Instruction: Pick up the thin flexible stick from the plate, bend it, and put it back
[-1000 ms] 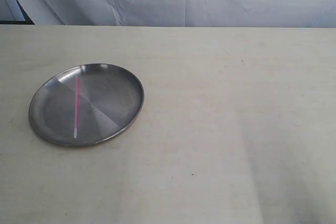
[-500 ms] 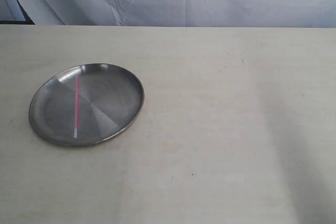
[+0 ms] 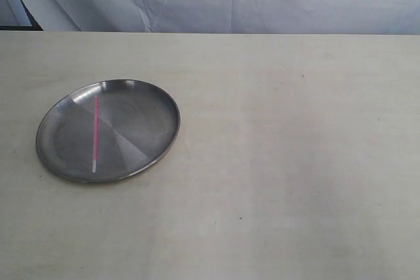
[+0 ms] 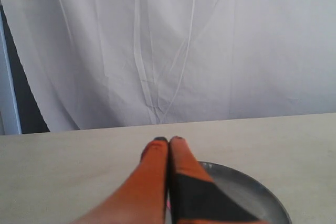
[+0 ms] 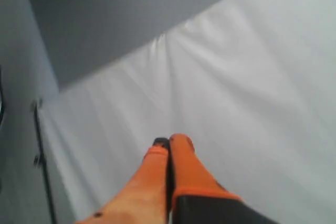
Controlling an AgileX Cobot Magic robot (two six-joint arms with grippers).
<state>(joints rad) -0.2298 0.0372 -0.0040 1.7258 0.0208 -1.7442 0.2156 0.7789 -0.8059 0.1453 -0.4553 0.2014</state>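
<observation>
A thin pink stick (image 3: 96,132) lies straight inside the rim of a round metal plate (image 3: 154,106), open tabletop (image 3: 295,162) stretching right of the plate; the left gripper (image 4: 168,140) and right gripper (image 5: 169,140) both have their fingers pressed together.

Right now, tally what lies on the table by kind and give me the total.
metal plate: 1
thin pink stick, lying in the plate: 1
Total: 2
</observation>
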